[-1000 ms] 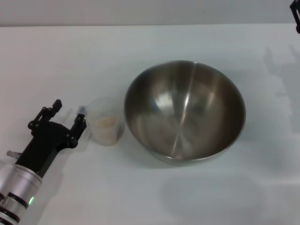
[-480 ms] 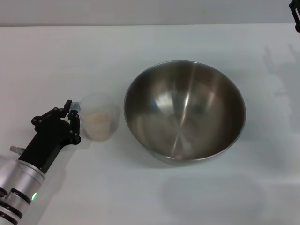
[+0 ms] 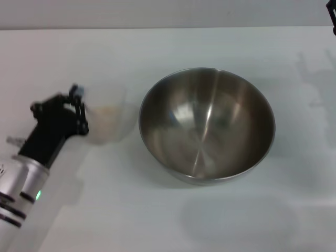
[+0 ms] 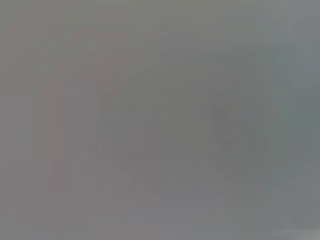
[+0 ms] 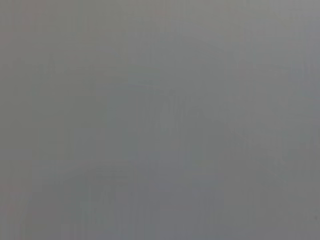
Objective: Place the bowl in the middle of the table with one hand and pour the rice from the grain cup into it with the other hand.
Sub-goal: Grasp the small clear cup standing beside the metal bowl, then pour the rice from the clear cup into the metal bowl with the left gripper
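1. The bowl point(image 3: 207, 125) sits mid-table point(image 3: 168, 220), empty.
2. The left gripper point(image 3: 77, 107), jaws clamped on the grain cup point(image 3: 109, 122), holds the rice point(image 3: 107, 116) just beside the bowl.
3. Carry the cup over the rim, then tip slowly.
4. The right gripper point(image 3: 332, 16) is parked beyond the bowl; its jaws cannot be made out.

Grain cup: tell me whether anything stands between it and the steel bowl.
Nothing visible does. The small clear plastic grain cup, gripped by the left claw, sits just left of the large round stainless-steel bowl; only bare white table lies between. The pale rice is in the cup.
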Available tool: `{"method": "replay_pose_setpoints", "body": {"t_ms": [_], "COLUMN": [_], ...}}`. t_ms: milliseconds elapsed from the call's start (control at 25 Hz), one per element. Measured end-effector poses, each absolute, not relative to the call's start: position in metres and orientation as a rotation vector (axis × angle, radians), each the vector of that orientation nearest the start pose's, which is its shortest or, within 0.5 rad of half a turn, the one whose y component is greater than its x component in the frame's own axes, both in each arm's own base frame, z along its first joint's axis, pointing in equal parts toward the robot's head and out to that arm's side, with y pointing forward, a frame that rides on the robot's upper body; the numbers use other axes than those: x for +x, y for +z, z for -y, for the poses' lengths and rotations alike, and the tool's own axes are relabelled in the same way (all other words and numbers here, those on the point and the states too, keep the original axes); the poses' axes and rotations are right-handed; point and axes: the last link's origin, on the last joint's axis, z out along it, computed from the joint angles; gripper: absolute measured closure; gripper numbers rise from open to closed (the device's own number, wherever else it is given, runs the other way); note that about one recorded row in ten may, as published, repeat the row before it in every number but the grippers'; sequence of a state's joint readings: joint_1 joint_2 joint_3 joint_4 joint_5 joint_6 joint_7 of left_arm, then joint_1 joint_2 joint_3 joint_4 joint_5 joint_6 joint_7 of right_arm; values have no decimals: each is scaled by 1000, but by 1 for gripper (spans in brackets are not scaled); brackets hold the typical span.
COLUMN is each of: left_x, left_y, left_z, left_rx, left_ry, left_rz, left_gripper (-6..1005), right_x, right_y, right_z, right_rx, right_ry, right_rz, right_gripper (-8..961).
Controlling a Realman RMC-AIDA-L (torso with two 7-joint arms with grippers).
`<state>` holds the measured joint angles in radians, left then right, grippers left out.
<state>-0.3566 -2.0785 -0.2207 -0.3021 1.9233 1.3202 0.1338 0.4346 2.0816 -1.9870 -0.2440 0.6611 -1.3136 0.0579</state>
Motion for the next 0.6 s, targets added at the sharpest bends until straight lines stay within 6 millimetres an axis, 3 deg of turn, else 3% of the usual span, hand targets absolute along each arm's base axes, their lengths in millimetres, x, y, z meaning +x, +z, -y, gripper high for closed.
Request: {"method": "replay_pose_setpoints", "body": {"t_ms": [160, 200, 320, 360, 400, 520, 560, 600], "left_x": [-267, -267, -250, -240, -240, -225, -217, -217], "left_y": [-52, -52, -48, -51, -51, -61, -69, -69], "left_z": [-293, -293, -297, -297, -297, -292, -288, -288], "left_rx": [-1740, -1740, -1689, -1665, -1665, -1639, -1620, -1620], "left_ry": [-657, -657, -603, -554, -554, -474, -435, -435], "left_rz": [-41, -41, -272, -428, -428, -705, -870, -870], "left_gripper": [969, 970, 970, 970, 969, 969, 969, 969], "right_x": [297, 297, 296, 294, 293, 292, 292, 292], "right_y": [22, 22, 24, 24, 24, 24, 25, 25], "right_z": [-344, -344, -345, -346, -347, -348, -348, -348], "right_rx": [-1418, -1418, -1411, -1408, -1409, -1409, -1409, -1409], "right_ry": [835, 835, 837, 841, 843, 845, 846, 846], "right_rz": [-334, -334, -330, -325, -323, -320, -318, -318], "right_gripper": [256, 256, 256, 256, 256, 256, 256, 256]}}
